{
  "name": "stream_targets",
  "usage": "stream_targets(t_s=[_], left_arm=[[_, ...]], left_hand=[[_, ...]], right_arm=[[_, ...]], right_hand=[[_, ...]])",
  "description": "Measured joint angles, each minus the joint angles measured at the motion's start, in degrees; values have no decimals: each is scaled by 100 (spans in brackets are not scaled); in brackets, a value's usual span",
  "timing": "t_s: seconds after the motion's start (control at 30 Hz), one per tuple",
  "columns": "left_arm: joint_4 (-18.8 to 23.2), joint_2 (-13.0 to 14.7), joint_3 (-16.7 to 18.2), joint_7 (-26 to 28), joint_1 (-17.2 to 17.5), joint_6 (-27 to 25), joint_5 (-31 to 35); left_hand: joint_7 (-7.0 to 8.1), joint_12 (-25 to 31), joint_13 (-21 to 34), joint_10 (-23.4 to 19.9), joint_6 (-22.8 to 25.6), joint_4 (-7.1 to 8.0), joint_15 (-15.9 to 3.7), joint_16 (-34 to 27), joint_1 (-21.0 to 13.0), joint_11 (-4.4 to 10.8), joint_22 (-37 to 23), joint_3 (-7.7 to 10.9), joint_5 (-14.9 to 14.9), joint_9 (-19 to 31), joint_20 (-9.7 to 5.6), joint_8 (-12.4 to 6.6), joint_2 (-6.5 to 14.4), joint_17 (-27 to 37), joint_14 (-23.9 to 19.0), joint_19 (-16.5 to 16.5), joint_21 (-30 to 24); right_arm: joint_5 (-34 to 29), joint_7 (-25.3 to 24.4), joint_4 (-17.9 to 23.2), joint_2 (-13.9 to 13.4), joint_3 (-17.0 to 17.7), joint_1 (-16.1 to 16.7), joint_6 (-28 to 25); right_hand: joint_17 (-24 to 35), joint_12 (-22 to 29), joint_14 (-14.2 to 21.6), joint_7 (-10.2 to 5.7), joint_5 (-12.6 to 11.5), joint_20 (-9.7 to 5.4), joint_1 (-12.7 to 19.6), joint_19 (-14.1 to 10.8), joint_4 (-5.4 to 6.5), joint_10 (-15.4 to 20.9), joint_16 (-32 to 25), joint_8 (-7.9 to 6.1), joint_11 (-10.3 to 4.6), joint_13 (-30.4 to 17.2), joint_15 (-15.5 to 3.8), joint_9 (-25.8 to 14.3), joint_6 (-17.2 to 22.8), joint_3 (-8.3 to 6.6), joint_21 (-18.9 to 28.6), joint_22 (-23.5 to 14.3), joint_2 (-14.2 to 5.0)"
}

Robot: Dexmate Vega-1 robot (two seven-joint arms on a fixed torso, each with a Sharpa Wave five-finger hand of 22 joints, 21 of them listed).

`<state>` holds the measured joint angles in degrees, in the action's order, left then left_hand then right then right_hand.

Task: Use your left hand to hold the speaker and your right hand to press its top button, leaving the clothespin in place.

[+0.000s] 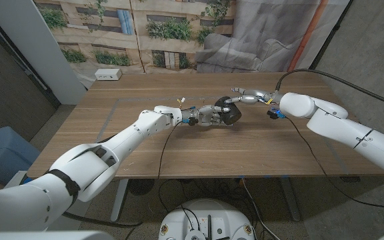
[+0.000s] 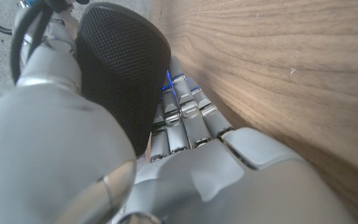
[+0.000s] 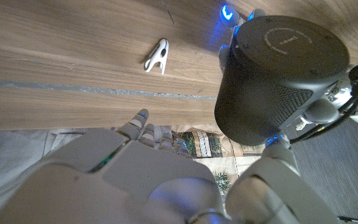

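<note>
Left hand (image 1: 209,116) reaches in from the left across the wooden table (image 1: 112,143) and grips the speaker (image 1: 230,110) near mid-table; in the left wrist view its fingers (image 2: 182,118) wrap one side of the black mesh body while the thumb side presses the other. Speaker is a dark, short cylinder with a mesh wall and a flat top bearing a faint ring mark. Right wrist view shows that top face (image 3: 291,38) toward the camera, so the long axis runs roughly up from the table, somewhat tilted; exact lean cannot be told. Clothespin (image 3: 158,56), white, lies flat on the wood well apart from the speaker, on its far side in the head view (image 1: 182,101), long axis roughly across the plank grain. Right hand (image 1: 251,97) comes in from the right, just above and beside the speaker top, fingers extended and holding nothing; contact with the top cannot be told. A white box (image 1: 108,75) sits at the table's far left corner. Cables trail over the near edge.
</note>
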<state>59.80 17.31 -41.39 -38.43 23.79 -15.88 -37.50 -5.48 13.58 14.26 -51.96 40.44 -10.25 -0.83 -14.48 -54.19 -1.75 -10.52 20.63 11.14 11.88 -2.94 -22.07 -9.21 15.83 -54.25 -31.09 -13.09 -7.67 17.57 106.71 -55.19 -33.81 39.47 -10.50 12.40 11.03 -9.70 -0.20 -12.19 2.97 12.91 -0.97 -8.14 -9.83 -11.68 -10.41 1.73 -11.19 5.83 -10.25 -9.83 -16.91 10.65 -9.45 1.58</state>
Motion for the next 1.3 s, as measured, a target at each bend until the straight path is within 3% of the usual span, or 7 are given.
stream_targets(t_s=[0.87, 1.3], left_arm=[[-244, -74, 1, -16, -80, 16, 2], [-209, -1, 24, 72, -126, 226, 180]], left_hand=[[0, -56, 5, 0, 0, -9, 0, 24, 0, 1, 0, 9, -6, -3, 0, 0, 0, 26, 0, 0, 0], [0, -48, 8, 1, 0, -10, 0, 40, 0, 1, 0, 10, -28, -4, 0, 0, 0, 31, 0, 0, 0]], right_arm=[[538, -194, 199, -197, 451, 142, 400], [831, -433, -29, -133, 679, 238, 731]], right_hand=[[-1, 23, 0, 0, 0, 24, -90, -23, 21, 0, -24, -46, 0, 0, 0, 0, 0, 55, 0, 0, 90], [-1, 66, 12, 0, 0, -20, -250, -62, 71, 22, -66, -46, -21, 0, -34, 0, 0, 104, 0, 0, 52]])
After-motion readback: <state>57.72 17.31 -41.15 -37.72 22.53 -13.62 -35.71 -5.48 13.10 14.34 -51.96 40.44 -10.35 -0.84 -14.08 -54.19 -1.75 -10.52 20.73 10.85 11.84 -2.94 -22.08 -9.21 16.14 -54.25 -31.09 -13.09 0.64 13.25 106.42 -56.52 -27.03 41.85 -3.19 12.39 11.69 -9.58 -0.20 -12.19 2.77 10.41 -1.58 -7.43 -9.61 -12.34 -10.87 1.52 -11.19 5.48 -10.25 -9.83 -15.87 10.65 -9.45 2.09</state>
